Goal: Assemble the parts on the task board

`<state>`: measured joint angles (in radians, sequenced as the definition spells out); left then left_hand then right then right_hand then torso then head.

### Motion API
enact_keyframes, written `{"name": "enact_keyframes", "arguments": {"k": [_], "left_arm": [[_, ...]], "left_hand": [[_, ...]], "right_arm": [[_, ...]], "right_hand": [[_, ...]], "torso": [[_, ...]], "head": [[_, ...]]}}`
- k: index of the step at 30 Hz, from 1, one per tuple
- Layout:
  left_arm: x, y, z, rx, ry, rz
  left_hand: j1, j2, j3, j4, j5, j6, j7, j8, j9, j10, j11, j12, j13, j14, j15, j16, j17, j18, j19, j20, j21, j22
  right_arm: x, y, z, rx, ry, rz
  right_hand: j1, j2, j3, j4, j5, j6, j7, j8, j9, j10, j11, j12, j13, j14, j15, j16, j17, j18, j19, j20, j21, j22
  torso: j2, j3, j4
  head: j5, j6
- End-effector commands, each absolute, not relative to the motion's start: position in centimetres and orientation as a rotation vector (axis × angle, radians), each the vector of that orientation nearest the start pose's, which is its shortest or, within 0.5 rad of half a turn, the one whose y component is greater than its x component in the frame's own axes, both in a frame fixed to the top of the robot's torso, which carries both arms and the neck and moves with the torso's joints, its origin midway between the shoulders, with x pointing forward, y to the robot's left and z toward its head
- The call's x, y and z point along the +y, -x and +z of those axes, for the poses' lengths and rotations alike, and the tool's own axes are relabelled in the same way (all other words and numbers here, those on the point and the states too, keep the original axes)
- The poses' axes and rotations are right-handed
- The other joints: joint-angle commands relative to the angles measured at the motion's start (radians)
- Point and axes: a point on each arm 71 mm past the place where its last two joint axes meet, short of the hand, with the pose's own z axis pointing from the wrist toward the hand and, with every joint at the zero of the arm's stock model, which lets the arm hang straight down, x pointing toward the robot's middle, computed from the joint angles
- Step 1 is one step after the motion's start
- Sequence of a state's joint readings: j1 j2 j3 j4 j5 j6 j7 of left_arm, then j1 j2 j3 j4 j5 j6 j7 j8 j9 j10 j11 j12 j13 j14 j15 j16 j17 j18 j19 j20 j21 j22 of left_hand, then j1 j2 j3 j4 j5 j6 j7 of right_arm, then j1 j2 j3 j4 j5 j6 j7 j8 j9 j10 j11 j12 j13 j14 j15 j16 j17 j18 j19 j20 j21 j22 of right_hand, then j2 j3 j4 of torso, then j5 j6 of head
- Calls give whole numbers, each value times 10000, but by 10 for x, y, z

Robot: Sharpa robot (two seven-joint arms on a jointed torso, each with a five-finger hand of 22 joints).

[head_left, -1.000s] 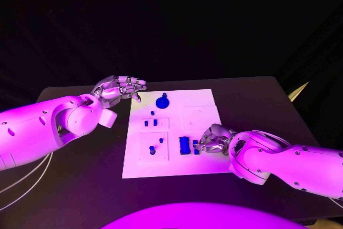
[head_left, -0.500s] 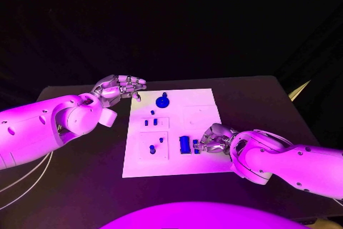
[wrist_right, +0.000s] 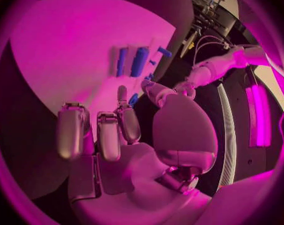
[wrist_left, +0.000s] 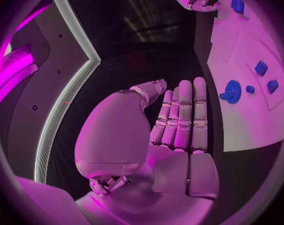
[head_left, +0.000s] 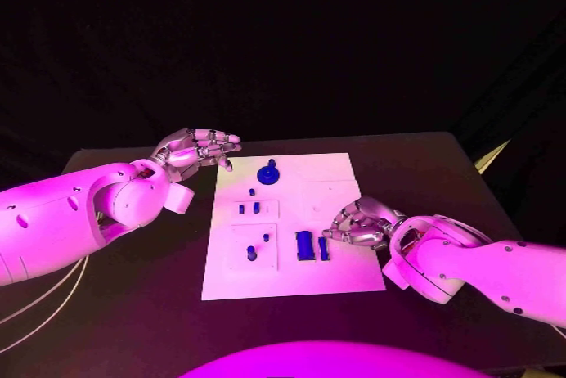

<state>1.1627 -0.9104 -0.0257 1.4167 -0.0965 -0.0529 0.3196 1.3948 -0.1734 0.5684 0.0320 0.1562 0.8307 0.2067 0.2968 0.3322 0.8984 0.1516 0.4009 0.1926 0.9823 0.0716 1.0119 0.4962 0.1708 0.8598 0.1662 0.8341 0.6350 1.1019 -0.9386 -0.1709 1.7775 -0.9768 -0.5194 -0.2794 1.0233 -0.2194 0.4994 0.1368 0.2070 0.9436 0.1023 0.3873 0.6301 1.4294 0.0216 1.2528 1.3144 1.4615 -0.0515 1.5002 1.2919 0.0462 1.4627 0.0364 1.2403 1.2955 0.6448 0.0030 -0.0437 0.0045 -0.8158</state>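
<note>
Head view: we saw the task board (head_left: 342, 169) at frame centre on the black tabletop (head_left: 118, 296), blue parts (head_left: 304, 245) on its lower middle. Right hand (head_left: 354, 225) sat at the board's right edge, just beside those parts; we couldn't tell if it gripped anything. Left hand (head_left: 198, 147) was upper left, off the board.

Left wrist view: left hand (wrist_left: 179, 130) held nothing, fingers extended side by side.

Right wrist view: right hand (wrist_right: 110, 130) fingers curled over the board; grip unclear.

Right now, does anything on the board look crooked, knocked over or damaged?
Nothing stands out. The white board lies flat on the table, the blue parts all sit on it, and neither hand holds anything.
</note>
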Motion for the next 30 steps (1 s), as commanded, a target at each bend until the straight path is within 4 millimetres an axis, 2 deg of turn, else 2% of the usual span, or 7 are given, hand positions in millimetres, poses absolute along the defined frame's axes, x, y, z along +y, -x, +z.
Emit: {"name": "enact_keyframes", "arguments": {"k": [1, 9, 21, 22, 27, 28, 30], "left_arm": [[262, -499, -200, 15435, 10717, -15528], [262, -512, -205, 14294, 11132, -15170], [262, -545, -221, 12408, 11934, -14204], [260, -541, -219, 12671, 11846, -14326], [255, -537, -221, 12645, 11876, -14186], [253, -535, -221, 12635, 11887, -14134], [249, -531, -222, 12611, 11910, -14011]], "left_hand": [[-183, 84, -370, 191, -19, -156, 19, 199, -136, -153, -27, 123, -106, -94, 39, -136, -112, 117, 83, 18, -138, -111], [-276, -53, -413, 587, -55, -441, 78, 412, -231, -436, 154, 83, -326, -1882, 430, -1634, -870, 45, -1003, 445, -2006, -1158], [-50, -14, -847, 1170, -58, -1218, -446, 78, -960, -734, 323, -2168, -1301, -3289, 986, -7342, -2951, -361, -2136, 1252, -7146, -4786], [-4224, 1734, -5684, -320, -1562, -8307, -2067, -2968, -3322, -8984, -1516, -4009, -1926, -9823, -716, -10119, -4962, -1708, -8598, -1662, -8341, -6350], [-5959, 1734, -5684, -320, -1562, -8307, -2067, -2968, -3322, -8984, -1516, -4009, -1926, -9823, -716, -10119, -4962, -1708, -8598, -1662, -8341, -6350], [-6254, 1734, -5684, -320, -1562, -8307, -2067, -2968, -3322, -8984, -1516, -4009, -1926, -9823, -716, -10119, -4962, -1708, -8598, -1662, -8341, -6350], [-6863, 1734, -5684, -320, -1562, -8307, -2067, -2968, -3322, -8984, -1516, -4009, -1926, -9823, -716, -10119, -4962, -1708, -8598, -1662, -8341, -6350]], "right_arm": [[-203, -415, -246, 18375, -5663, 9245], [-235, -482, -226, 16046, -7730, 10868], [-261, -552, -222, 14116, -9288, 11540], [-261, -547, -222, 14259, -9198, 11322], [-254, -541, -224, 14060, -9422, 11469], [-252, -539, -225, 13988, -9505, 11520], [-247, -533, -226, 13818, -9705, 11634]], "right_hand": [[351, 30, -387, 68, -10, -363, 36, -241, -110, -436, 39, -454, 421, 690, 67, -185, 1169, 229, 101, 202, -679, 1745], [1457, 257, 150, -141, -180, -1284, 607, -709, -295, -4305, 596, -6521, -3897, -1986, 597, -4352, -3862, 1333, -2841, 718, -9021, -1182], [2113, 399, 519, -354, -647, -1438, 953, -1811, -1886, -4805, 1480, -10889, -10587, -5167, 1820, -12021, -8589, 1388, -5496, 2055, -11797, -7563], [-1621, 2194, -4994, -1368, -2070, -9436, -1023, -3873, -6301, -14294, -216, -12528, -13144, -14615, 515, -15002, -12919, -462, -14627, -364, -12403, -12955], [-3051, 2194, -4994, -1368, -2070, -9436, -1023, -3873, -6301, -14294, -216, -12528, -13144, -14615, 515, -15002, -12919, -462, -14627, -364, -12403, -12955], [-10233, 2194, -4994, -1368, -2070, -9436, -1023, -3873, -6301, -14294, -216, -12528, -13144, -14615, 515, -15002, -12919, -462, -14627, -364, -12403, -12955], [-10233, 2194, -4994, -1368, -2070, -9436, -1023, -3873, -6301, -14294, -216, -12528, -13144, -14615, 515, -15002, -12919, -462, -14627, -364, -12403, -12955]], "torso": [[-141, -64, -48], [-378, -132, -100], [-705, -126, -32], [-593, -144, -72], [-739, -103, 108], [-793, -88, 174], [-893, -61, 298]], "head": [[18, 303], [-10, 1057], [40, 1900], [20, 1714], [-3, 1872], [-12, 1929], [-27, 2037]]}}
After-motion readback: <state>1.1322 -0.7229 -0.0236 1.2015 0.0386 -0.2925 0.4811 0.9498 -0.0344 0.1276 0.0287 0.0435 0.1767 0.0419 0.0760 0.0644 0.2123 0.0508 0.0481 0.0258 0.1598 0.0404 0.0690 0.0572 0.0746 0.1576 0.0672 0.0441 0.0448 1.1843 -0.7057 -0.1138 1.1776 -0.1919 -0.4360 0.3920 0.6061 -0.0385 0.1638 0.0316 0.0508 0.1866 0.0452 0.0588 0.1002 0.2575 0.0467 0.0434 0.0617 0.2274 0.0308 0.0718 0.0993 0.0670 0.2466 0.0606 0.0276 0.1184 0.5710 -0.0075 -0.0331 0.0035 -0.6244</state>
